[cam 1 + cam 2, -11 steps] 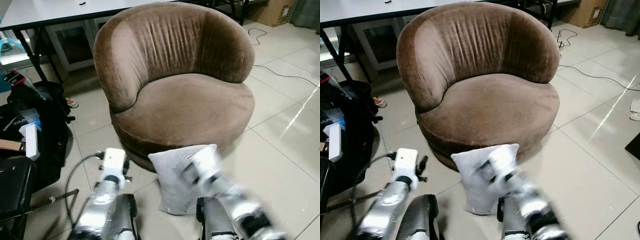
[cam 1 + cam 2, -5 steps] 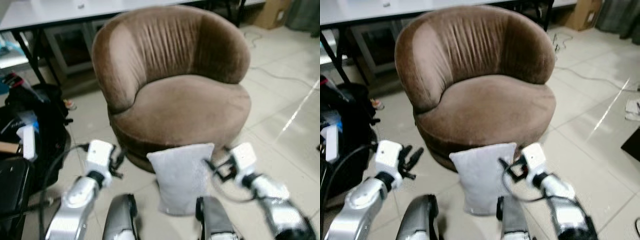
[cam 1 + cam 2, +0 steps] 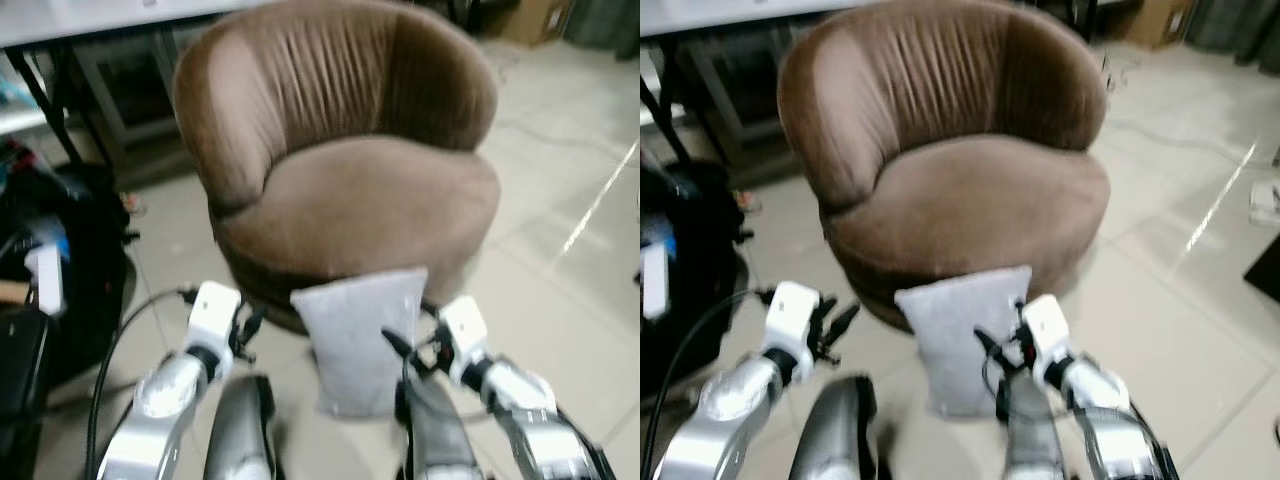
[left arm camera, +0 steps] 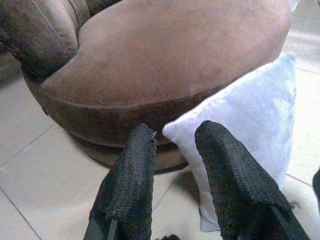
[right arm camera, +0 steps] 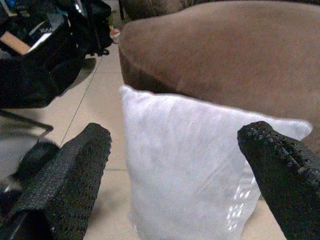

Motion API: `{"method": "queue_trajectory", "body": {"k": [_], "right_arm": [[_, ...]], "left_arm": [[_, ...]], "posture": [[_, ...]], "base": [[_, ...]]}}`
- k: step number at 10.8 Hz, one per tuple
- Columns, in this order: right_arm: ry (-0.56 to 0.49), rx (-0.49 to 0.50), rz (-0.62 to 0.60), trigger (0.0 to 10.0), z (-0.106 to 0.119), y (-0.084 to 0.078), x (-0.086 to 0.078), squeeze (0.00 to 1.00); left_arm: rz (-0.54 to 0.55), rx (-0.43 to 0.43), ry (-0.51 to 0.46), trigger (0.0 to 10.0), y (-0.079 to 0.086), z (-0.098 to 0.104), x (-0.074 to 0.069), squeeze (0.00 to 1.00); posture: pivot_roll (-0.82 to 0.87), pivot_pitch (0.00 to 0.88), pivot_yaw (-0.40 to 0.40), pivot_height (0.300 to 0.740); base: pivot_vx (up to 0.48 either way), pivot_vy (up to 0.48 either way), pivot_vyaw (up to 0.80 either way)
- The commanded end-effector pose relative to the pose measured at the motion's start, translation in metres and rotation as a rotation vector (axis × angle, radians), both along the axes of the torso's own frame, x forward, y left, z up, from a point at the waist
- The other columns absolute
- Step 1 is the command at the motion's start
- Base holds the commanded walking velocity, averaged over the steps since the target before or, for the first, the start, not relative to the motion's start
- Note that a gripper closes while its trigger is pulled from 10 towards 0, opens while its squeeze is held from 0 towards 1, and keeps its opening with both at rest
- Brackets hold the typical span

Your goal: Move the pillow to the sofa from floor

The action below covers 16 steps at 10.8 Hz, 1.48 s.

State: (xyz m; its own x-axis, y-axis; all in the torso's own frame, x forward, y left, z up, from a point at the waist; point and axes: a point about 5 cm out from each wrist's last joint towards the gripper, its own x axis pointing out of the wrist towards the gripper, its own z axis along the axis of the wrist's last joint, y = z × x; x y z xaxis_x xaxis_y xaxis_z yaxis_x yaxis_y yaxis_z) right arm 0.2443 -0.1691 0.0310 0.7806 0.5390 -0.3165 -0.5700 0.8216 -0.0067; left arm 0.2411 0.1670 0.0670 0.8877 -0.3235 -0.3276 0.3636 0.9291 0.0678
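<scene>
A pale grey pillow (image 3: 360,335) stands on the tiled floor, leaning against the base of the round brown sofa chair (image 3: 370,195). My left gripper (image 3: 253,326) is open just left of the pillow, level with its upper corner, with nothing between its fingers (image 4: 135,170). My right gripper (image 3: 398,348) is wide open at the pillow's right edge. In the right wrist view the pillow (image 5: 195,155) sits ahead between the two spread fingers (image 5: 82,155). I cannot tell whether either gripper touches the pillow.
Black bags (image 3: 60,270) are piled on the floor at the left. A white table with black legs (image 3: 50,95) stands behind them. A black cable (image 3: 115,345) loops beside my left arm. Open tiled floor (image 3: 570,250) lies to the right of the sofa.
Both grippers have closed in on the pillow from its two sides; the right arm, earlier swinging in front of it, now sits at its right edge. The pillow has not moved.
</scene>
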Motion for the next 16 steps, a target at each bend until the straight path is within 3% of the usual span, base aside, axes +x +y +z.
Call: {"method": "queue_trajectory", "body": {"k": [1, 3, 6, 9, 10, 11, 13, 14, 16], "right_arm": [[0.005, -0.007, 0.007, 10.0, 0.001, 0.002, -0.001, 0.00], [0.013, -0.014, 0.006, 10.0, 0.002, 0.002, -0.003, 0.00], [0.010, -0.023, 0.025, 10.0, 0.001, 0.005, -0.003, 0.00], [0.015, -0.021, 0.056, 10.0, 0.003, 0.011, -0.009, 0.00], [0.019, -0.019, 0.046, 10.0, 0.003, 0.011, -0.013, 0.00], [0.024, -0.019, 0.039, 10.0, 0.003, 0.011, -0.019, 0.00], [0.045, -0.017, 0.001, 10.0, 0.003, 0.009, -0.044, 0.00], [0.056, -0.012, -0.012, 10.0, 0.003, 0.008, -0.053, 0.00], [0.101, -0.016, -0.074, 10.0, 0.002, 0.004, -0.083, 0.00]], "left_arm": [[0.011, 0.049, -0.011, 10.0, 0.006, 0.002, 0.001, 0.00], [0.036, 0.093, -0.006, 10.0, 0.014, 0.001, 0.002, 0.00], [0.044, 0.088, 0.006, 10.0, 0.012, -0.002, 0.001, 0.00], [0.061, 0.369, 0.104, 10.0, 0.081, -0.022, 0.023, 0.00], [0.048, 0.465, 0.124, 10.0, 0.095, -0.026, 0.033, 0.00], [0.004, 0.529, 0.119, 10.0, 0.093, -0.029, 0.041, 0.00], [-0.272, 0.686, 0.095, 10.0, 0.053, -0.045, 0.051, 0.00], [-0.336, 0.688, 0.114, 10.0, 0.042, -0.050, 0.052, 0.00], [-0.498, 0.812, 0.164, 10.0, 0.011, -0.068, 0.050, 0.00]], "posture": [[-0.13, 0.000, 0.055, 0.485], [-0.13, 0.000, 0.054, 0.480], [-0.13, 0.000, 0.051, 0.480], [-0.15, 0.000, 0.060, 0.480], [-0.17, 0.000, 0.072, 0.480], [-0.18, 0.000, 0.077, 0.480], [-0.24, 0.000, 0.112, 0.480], [-0.27, 0.000, 0.128, 0.480], [-0.34, 0.030, 0.159, 0.480]], "base": [[0.000, 0.000, 0.00], [0.000, 0.000, 0.00], [0.000, 0.000, 0.00], [0.000, 0.000, 0.00], [0.000, 0.000, 0.00], [0.000, 0.000, 0.00], [0.000, 0.000, 0.00], [0.000, 0.000, 0.00], [0.000, 0.000, 0.00]]}}
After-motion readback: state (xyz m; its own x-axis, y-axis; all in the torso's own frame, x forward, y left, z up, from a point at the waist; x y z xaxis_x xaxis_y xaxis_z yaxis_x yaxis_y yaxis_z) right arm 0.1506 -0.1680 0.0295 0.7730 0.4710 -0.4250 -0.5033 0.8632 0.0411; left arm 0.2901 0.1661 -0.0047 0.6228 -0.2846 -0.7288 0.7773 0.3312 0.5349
